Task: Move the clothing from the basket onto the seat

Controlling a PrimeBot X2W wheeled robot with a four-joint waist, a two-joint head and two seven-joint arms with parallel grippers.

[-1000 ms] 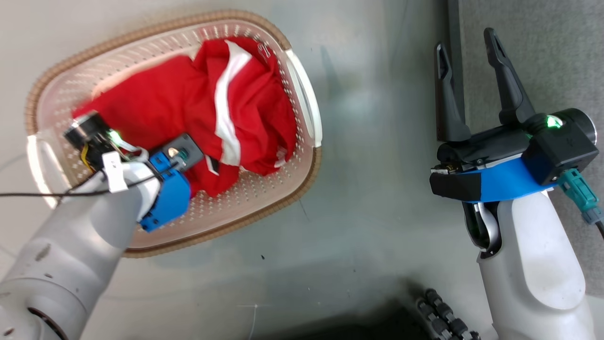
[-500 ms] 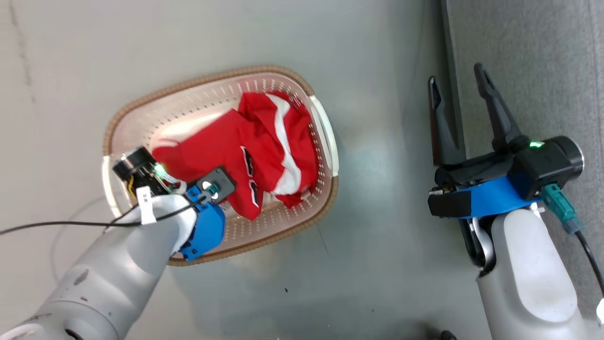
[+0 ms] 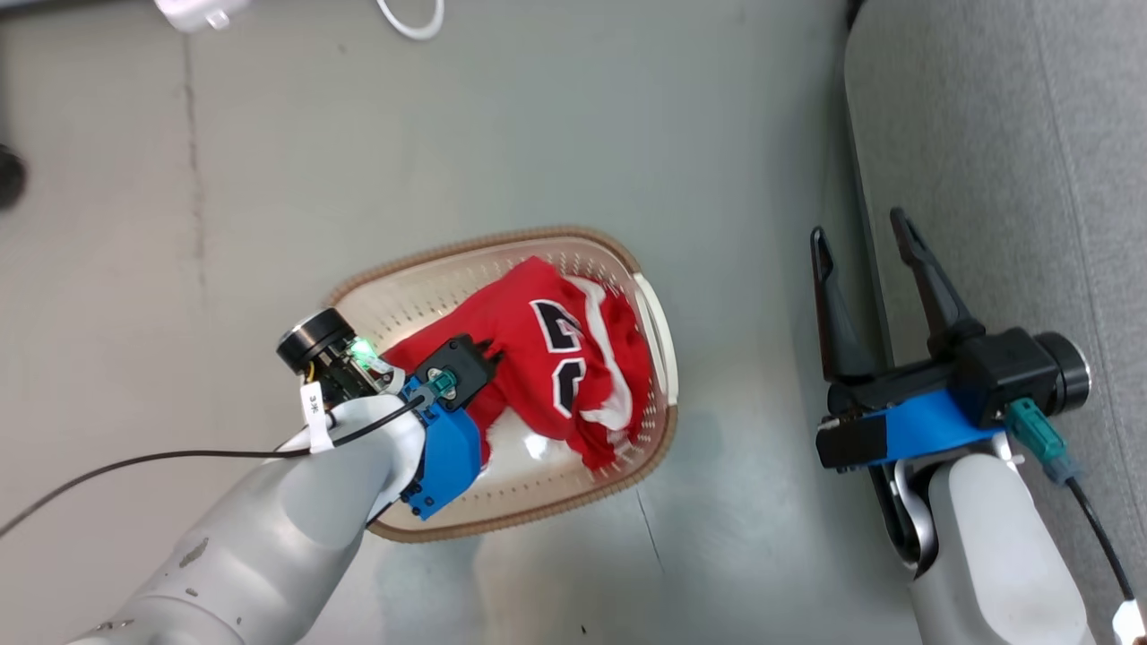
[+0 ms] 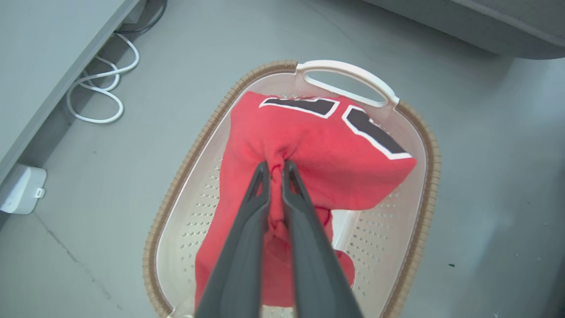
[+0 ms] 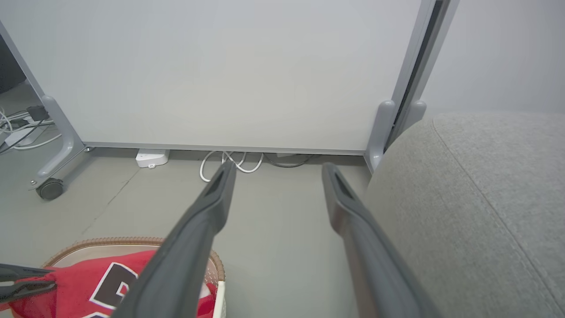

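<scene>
The cream basket (image 3: 466, 244) (image 4: 435, 168) (image 5: 132, 240) with a brown rim stands on the grey floor. Over it hangs the clothing (image 3: 538, 358) (image 4: 309, 141) (image 5: 75, 282), a red jersey with black white-edged numbers. My left gripper (image 4: 276, 165) is shut on a bunched fold of it, and the cloth drapes from the fingertips down into the basket. My right gripper (image 3: 858, 226) (image 5: 278, 167) is open with nothing between its fingers, at the edge of the seat (image 3: 1004, 161) (image 5: 468, 198), a grey fabric sofa on the right.
A white cable (image 3: 412, 18) (image 4: 101, 88) and a white box (image 4: 22, 190) lie on the floor beyond the basket. A pale partition panel on wheeled feet (image 5: 48, 187) stands behind them. Bare floor separates basket and sofa.
The head camera has drawn back, so the whole view has shifted. My left gripper has lifted the jersey up out of the heap, and its numbers now show. The right gripper stays open.
</scene>
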